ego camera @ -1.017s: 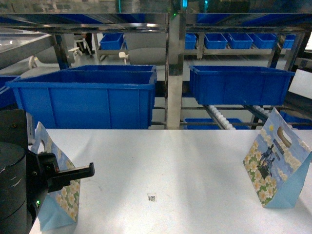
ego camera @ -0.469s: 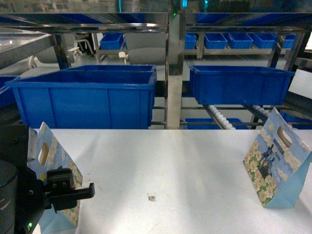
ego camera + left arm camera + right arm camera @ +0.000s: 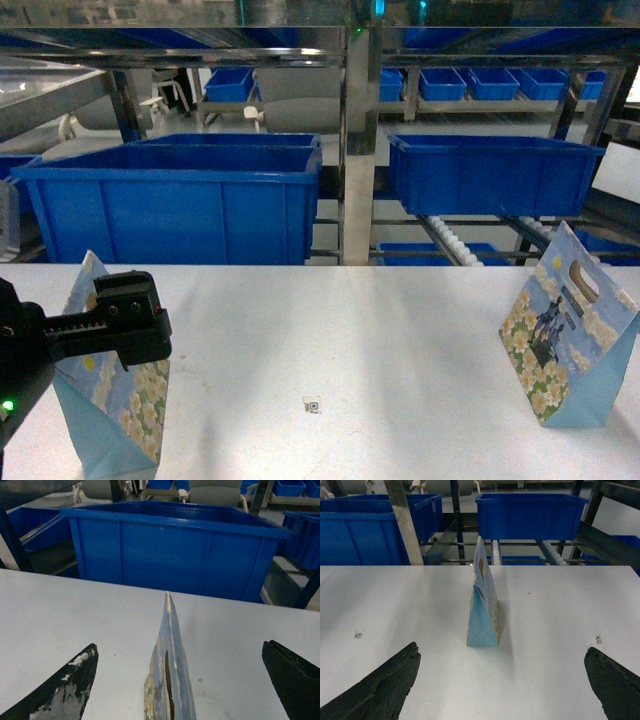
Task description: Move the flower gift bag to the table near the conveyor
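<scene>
Two flower gift bags stand upright on the white table (image 3: 380, 330). The left bag (image 3: 112, 405) is light blue with white flowers and stands near the front left edge. My left gripper (image 3: 180, 647) is open, its worn black fingers (image 3: 70, 685) set wide on either side of that bag's top edge (image 3: 167, 680) without touching it. The right bag (image 3: 565, 340) stands at the far right. My right gripper (image 3: 502, 649) is open and short of this bag (image 3: 482, 610). The roller conveyor (image 3: 452, 240) slopes behind the table.
Large blue bins (image 3: 175, 205) (image 3: 490, 175) sit on the steel rack behind the table, split by a shiny upright post (image 3: 357, 150). A small square code sticker (image 3: 312, 405) lies on the table's middle. My left arm's black body (image 3: 110, 325) covers part of the left bag.
My left arm has risen and turned, so its gripper now sits level with the left bag's top. Neither bag has moved.
</scene>
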Tool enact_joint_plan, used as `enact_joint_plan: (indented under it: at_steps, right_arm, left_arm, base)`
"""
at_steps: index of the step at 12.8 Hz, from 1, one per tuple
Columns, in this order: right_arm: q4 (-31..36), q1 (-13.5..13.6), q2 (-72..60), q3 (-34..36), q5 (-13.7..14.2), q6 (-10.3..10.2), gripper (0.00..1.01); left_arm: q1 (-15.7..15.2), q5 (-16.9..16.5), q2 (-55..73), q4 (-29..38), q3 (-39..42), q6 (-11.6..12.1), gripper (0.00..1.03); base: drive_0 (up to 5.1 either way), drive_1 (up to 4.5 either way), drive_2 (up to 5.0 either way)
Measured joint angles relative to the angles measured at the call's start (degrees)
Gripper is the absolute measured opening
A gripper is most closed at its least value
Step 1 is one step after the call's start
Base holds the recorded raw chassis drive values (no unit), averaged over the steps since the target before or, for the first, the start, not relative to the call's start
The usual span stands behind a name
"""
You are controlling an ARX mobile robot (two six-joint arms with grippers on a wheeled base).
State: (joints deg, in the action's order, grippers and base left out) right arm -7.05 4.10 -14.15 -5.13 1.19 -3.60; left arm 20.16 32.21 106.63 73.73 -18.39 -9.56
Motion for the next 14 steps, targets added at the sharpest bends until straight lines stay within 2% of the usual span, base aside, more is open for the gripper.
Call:
enact_joint_plan:
  at_steps: [2,4,5,7,8,9,10,11,12,13,14]
  right_arm:
    - [0.0,0.0,0.0,0.0,0.0,0.0,0.98]
    - [0.0,0.0,0.0,0.0,0.02,0.0,0.98]
    - [0.0,0.0,0.0,0.0,0.0,0.0,0.98]
    - [0.0,0.0,0.0,0.0,0.02,0.0,0.98]
    - [0.0,0.0,0.0,0.0,0.04,0.0,0.98]
    - [0.02,0.02,0.02,0.02,-0.15,0.0,0.98]
    - [-0.04,0.0,0.0,0.02,-0.11,0.0,0.98]
    - [0.02,0.0,0.02,0.02,-0.13,0.0,0.98]
    - [7.08,-2.93,4.72,3.37,-1.46,1.57,0.87]
    - [6.23,-4.5,12.59,4.31,-0.94,2.25,0.74]
    - [7.89,-4.42,13.86,3.76,-1.03,2.78,0.62]
  left_arm:
    - [-0.15,-0.87,-7.8,-0.17,4.35,1.03,0.98]
    - [1.14,-1.18,-21.53,-0.68,8.98,1.64,0.98]
    - [2.19,-1.18,-28.59,-5.16,11.04,2.03,0.98]
    - [5.86,0.24,-42.47,-17.51,15.67,2.12,0.98]
    - [9.27,3.67,-51.1,-26.82,17.68,2.69,0.98]
    - [13.97,7.04,-63.06,-38.14,17.75,2.16,0.98]
    - [16.22,8.31,-72.37,-46.45,17.75,1.55,0.98]
    - [16.11,9.22,-76.46,-49.46,17.75,0.85,0.98]
    - [14.62,6.49,-75.52,-44.96,18.53,2.08,0.93]
    - [11.82,1.07,-80.61,-48.3,18.56,5.18,0.8]
    - [9.57,-2.51,-91.25,-57.72,18.56,6.93,0.67]
  base:
    - [0.0,0.0,0.0]
    - [0.0,0.0,0.0]
    - [0.0,0.0,0.0]
    - [0.0,0.0,0.0]
    - [0.0,0.0,0.0]
    - [0.0,0.0,0.0]
    - [0.0,0.0,0.0]
    - [0.0,0.0,0.0]
    - [0.0,0.0,0.0]
    - [0.0,0.0,0.0]
    - [0.0,0.0,0.0]
